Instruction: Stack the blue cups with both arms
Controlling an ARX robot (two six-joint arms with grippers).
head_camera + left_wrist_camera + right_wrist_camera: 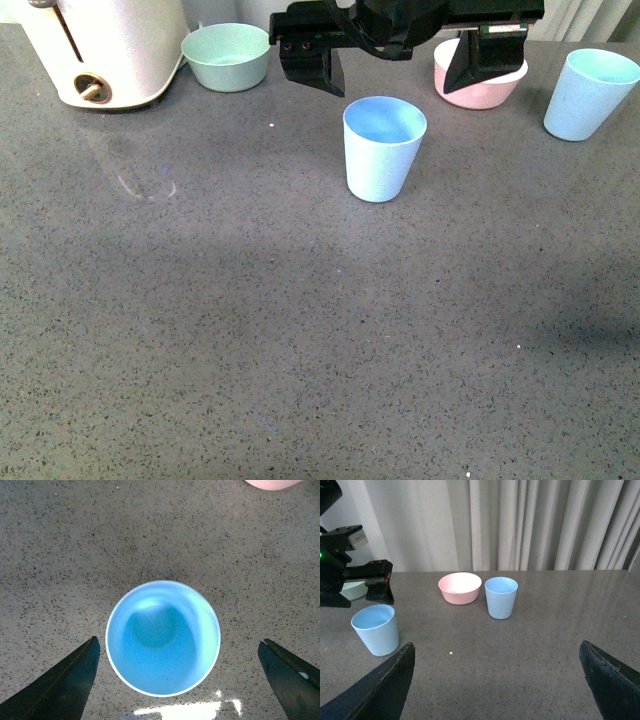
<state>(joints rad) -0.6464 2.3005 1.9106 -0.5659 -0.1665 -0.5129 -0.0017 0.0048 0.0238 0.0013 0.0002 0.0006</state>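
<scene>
One pale blue cup [384,150] stands upright mid-table. My left gripper [392,90] hangs just above and behind its rim, open, one finger on each side. From the left wrist, that cup [163,638] fills the gap of the left gripper [178,641] and its aqua inside is empty; the fingers [65,680] stay clear of the rim. A second blue cup [590,93] stands at the far right. My right gripper [496,645] is open over bare table, looking at the second cup [501,597] and the first cup [376,629].
A pink bowl [480,80] sits behind the first cup, between the two cups. Further left at the back are a sage-green bowl [228,55] and a white appliance [105,50]. Curtains [545,525] hang beyond the table's far edge.
</scene>
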